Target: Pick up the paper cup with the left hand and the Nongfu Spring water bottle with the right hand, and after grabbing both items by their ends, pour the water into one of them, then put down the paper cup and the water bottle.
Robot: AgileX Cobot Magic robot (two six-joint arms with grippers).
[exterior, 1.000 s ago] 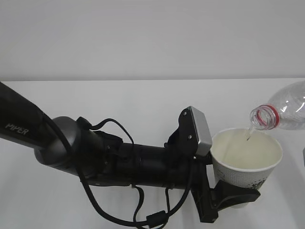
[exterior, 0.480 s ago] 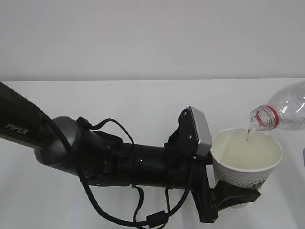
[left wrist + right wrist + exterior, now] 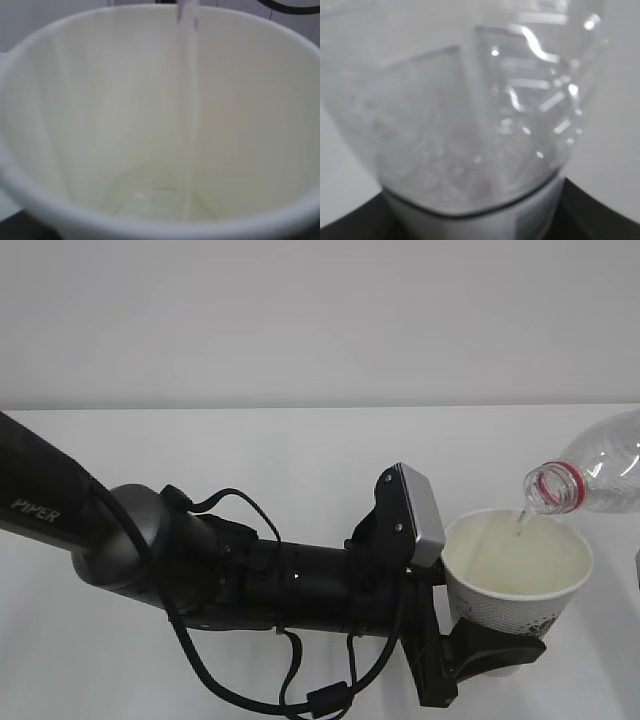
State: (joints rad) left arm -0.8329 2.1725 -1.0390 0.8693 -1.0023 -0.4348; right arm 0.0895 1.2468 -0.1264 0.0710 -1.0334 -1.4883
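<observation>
Far left: a thick black arm (image 3: 150,550) marked "PIPER", slanting in from the left edge toward the near right, looped with black cables (image 3: 250,660). Further right, at its wrist, a grey camera box (image 3: 420,515) tilted up just beside the cup's rim.

Next, near right: the left hand (image 3: 490,655), jaws closed around the lower part of the paper cup (image 3: 515,585), black fingers (image 3: 500,652) wrapped under its base. Cup held upright and clear of the white table (image 3: 300,450), mouth open to the top, small dark marks showing on the near side wall. Inside, seen close from the left wrist: pale creamy walls (image 3: 100,115), a thin clear stream of water (image 3: 186,100) falling from the top edge down to the bottom, with a shallow pool (image 3: 155,202) there.

Right again, above the cup's far right rim: the water bottle (image 3: 590,475), tipped mouth-down toward the left, red neck ring just over the rim, clear body running off the right edge. Thin trickle dropping from the mouth into the cup.

From the right wrist: clear ribbed bottle wall (image 3: 470,100) filling the frame, blurred, with a white band (image 3: 470,220) at the near bottom. Right hand showing only as dark shapes at both lower corners, bottle seated between them; grip itself not clearly visible, though nothing else seen holding the bottle aloft.
</observation>
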